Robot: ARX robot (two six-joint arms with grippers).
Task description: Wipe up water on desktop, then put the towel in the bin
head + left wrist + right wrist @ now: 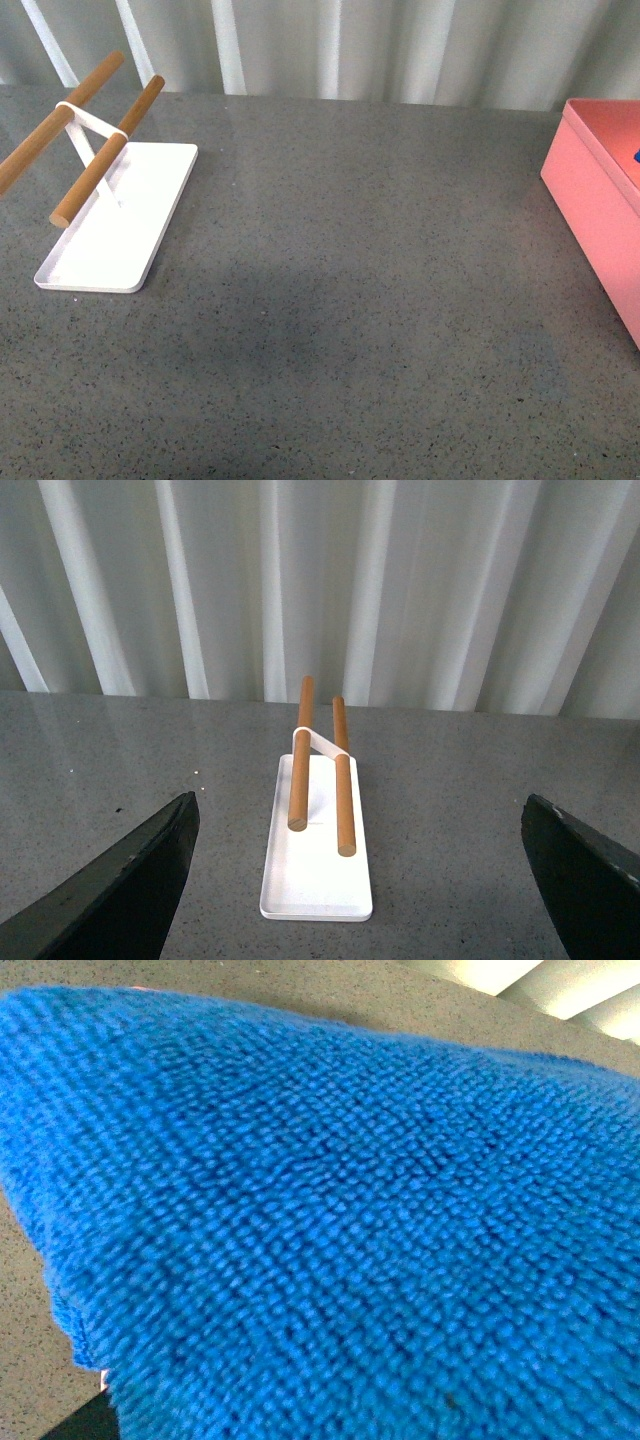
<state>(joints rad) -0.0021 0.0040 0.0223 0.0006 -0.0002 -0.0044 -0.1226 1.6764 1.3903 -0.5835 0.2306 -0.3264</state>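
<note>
The dark grey speckled desktop fills the front view; I see no water on it. The salmon-pink bin stands at the right edge, with a tiny blue speck of the towel at its top. In the right wrist view the blue fluffy towel fills nearly the whole picture and hides my right gripper, which is shut on it. My left gripper is open and empty above the desktop, its dark fingers wide apart. Neither arm shows in the front view.
A flat white tray with two wooden rods stands at the left of the desktop; the left wrist view shows the tray straight ahead of the left gripper. A pleated white curtain runs behind the desk's far edge.
</note>
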